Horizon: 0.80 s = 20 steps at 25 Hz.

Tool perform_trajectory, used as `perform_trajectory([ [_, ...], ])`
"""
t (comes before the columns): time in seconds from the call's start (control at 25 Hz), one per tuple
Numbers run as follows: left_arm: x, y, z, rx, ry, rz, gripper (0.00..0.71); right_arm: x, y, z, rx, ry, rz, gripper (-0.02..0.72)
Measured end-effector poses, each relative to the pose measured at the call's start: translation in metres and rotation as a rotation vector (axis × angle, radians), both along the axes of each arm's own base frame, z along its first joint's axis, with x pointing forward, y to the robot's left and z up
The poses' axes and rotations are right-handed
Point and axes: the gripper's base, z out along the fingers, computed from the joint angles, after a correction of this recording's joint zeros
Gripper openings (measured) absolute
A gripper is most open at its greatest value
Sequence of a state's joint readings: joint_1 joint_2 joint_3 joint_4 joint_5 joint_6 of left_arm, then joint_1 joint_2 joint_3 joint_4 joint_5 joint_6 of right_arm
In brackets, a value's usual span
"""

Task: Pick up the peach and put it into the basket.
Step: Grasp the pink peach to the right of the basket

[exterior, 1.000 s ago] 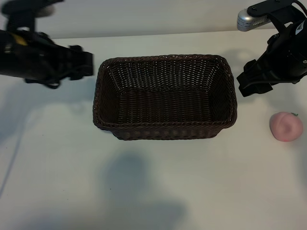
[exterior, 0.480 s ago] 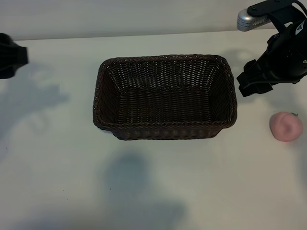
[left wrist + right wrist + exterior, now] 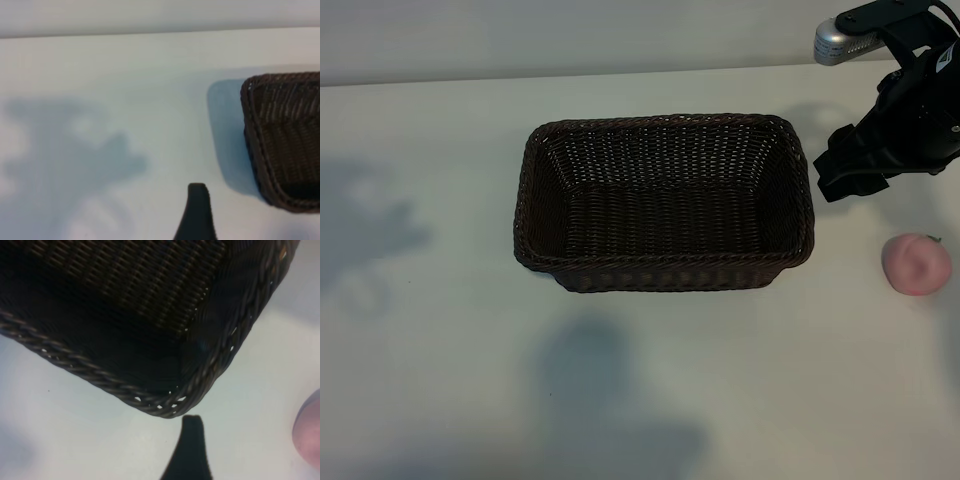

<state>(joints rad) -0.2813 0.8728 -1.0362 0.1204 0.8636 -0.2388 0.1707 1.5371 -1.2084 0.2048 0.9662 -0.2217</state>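
Your right gripper (image 3: 840, 170) hung just beyond the basket's (image 3: 665, 200) right end, near its far corner, and its fingers stood apart with nothing between them; only one dark fingertip (image 3: 191, 440) showed in the right wrist view, above the table (image 3: 440, 380) off the basket's braided corner. You had the peach (image 3: 916, 264) resting on the table to the right of the basket, clear of its rim and on the nearer side of that gripper. Your left gripper was out of the exterior view, one fingertip (image 3: 197, 212) visible off the basket's left end, and I cannot tell how its fingers stood.
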Motion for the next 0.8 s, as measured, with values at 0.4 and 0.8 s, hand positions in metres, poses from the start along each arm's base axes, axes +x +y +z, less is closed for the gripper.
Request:
perform_trajectory([
  [0.4, -0.079, 0.023, 0.0, 0.006, -0.183, -0.037, 0.596, 0.0, 0.0, 0.0, -0.001, 0.005, 0.001, 0.594],
  [0.8, -0.149, 0.039, -0.049, -0.013, -0.276, -0.093, 0.596, 0.0, 0.0, 0.0, -0.001, 0.005, 0.001, 0.594],
])
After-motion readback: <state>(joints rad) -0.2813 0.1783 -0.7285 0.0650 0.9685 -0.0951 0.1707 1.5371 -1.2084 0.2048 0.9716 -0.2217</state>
